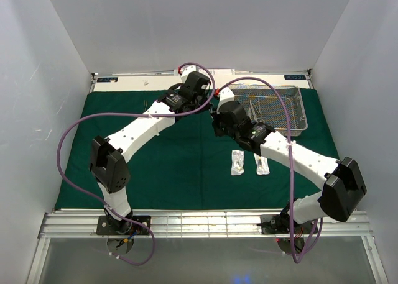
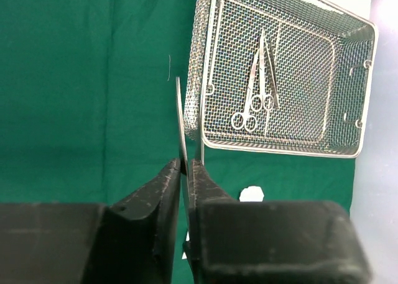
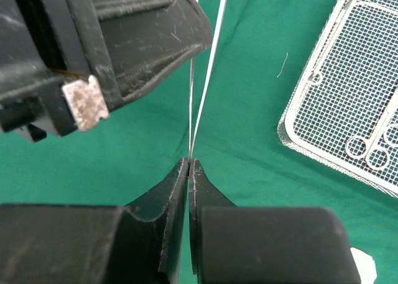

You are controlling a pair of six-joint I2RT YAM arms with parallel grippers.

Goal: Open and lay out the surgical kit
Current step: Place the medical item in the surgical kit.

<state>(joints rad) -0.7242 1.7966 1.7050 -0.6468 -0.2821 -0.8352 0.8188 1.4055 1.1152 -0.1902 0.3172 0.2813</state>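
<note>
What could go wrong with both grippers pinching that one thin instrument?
1. The right gripper holds the forceps only at their very end; a pull by either arm could bend them or slip them free.
2. The left gripper pinches just thin metal; an early release may drop them on the green cloth.

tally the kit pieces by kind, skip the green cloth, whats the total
wire-mesh tray: 1
ring-handled instruments in the tray: 2
clear packets: 2
forceps held off the cloth: 1
tweezers in the tray: 1
thin instrument on the cloth: 1
total: 8
</note>
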